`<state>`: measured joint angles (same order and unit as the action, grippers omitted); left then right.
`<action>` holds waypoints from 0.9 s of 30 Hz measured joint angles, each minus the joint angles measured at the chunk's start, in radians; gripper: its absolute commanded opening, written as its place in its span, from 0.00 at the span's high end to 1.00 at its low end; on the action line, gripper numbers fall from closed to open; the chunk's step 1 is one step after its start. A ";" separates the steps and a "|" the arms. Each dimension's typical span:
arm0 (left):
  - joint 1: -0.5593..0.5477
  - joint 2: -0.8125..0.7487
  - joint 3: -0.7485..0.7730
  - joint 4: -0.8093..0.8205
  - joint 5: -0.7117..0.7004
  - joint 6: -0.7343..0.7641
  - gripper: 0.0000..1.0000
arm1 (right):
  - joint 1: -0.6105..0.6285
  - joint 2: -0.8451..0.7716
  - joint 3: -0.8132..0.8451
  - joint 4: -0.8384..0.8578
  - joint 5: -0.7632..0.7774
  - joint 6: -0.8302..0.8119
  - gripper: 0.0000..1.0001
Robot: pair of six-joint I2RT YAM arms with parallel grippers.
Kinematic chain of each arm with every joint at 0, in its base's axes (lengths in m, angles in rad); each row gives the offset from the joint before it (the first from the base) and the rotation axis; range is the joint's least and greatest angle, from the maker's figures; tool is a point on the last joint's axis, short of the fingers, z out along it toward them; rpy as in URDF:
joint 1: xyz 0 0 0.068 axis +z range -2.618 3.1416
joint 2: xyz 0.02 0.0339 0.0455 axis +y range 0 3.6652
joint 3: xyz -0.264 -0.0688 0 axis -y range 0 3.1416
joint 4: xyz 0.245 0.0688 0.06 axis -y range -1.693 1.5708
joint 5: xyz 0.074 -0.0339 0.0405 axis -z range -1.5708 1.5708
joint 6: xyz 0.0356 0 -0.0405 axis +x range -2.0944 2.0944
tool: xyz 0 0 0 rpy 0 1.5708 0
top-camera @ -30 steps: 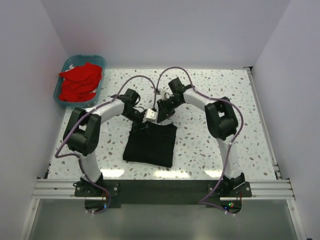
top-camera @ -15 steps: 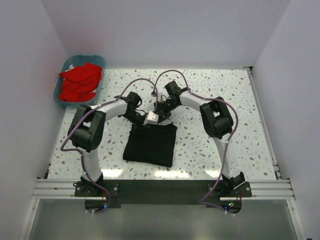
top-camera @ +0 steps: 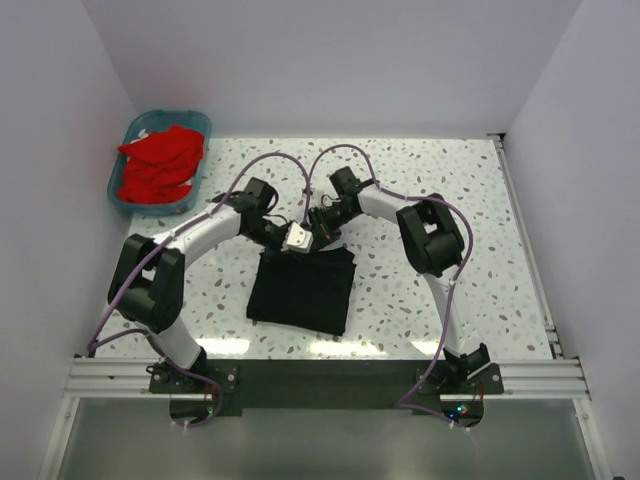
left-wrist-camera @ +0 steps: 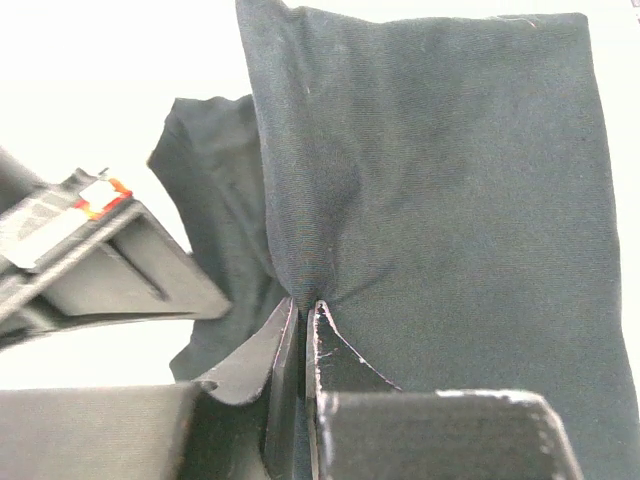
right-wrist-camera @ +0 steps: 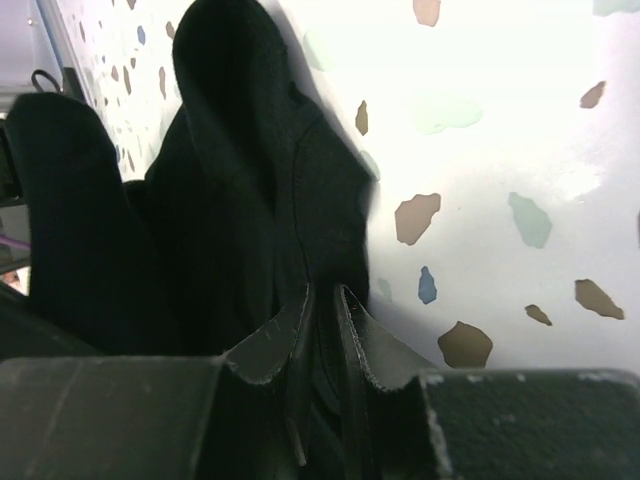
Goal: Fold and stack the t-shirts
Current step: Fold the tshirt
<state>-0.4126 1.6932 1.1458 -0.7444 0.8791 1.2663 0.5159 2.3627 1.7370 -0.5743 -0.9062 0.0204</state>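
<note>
Folded black shirt (top-camera: 300, 290) at mid-tabletop (top-camera: 430, 190); left pincer (left-wrist-camera: 303, 318) and right pincer (right-wrist-camera: 322, 305) each pinch its far edge. At far left, red shirts (top-camera: 155, 170) fill the basket (top-camera: 168, 114).

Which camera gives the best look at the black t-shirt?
Top external: it shows the whole black t-shirt, a folded rectangle. Left wrist shows only a patch pinched by the left gripper; right wrist, dark folds in the right gripper.
</note>
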 measured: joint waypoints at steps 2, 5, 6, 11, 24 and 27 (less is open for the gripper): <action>-0.002 -0.011 -0.001 0.021 -0.002 0.003 1.00 | 0.000 0.000 -0.005 0.000 -0.005 -0.006 0.82; -0.002 -0.014 -0.013 0.064 -0.009 0.002 1.00 | 0.000 0.000 -0.007 0.000 -0.011 -0.013 0.82; -0.002 -0.014 -0.021 0.082 -0.014 0.002 1.00 | 0.000 0.000 -0.008 0.000 -0.013 -0.016 0.82; -0.002 -0.014 -0.037 0.158 -0.042 0.002 1.00 | 0.000 0.000 -0.009 -0.001 -0.020 -0.029 0.82; 0.001 -0.014 -0.079 0.381 -0.087 -0.014 1.00 | 0.000 0.000 -0.009 -0.008 -0.027 -0.051 0.82; 0.002 -0.014 -0.108 0.433 -0.103 -0.017 1.00 | 0.000 0.000 -0.009 -0.009 -0.027 -0.056 0.82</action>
<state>-0.4107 1.6787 1.0382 -0.3115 0.7765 1.2491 0.5163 2.3627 1.7283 -0.5835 -0.9337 -0.0357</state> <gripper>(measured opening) 0.086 0.178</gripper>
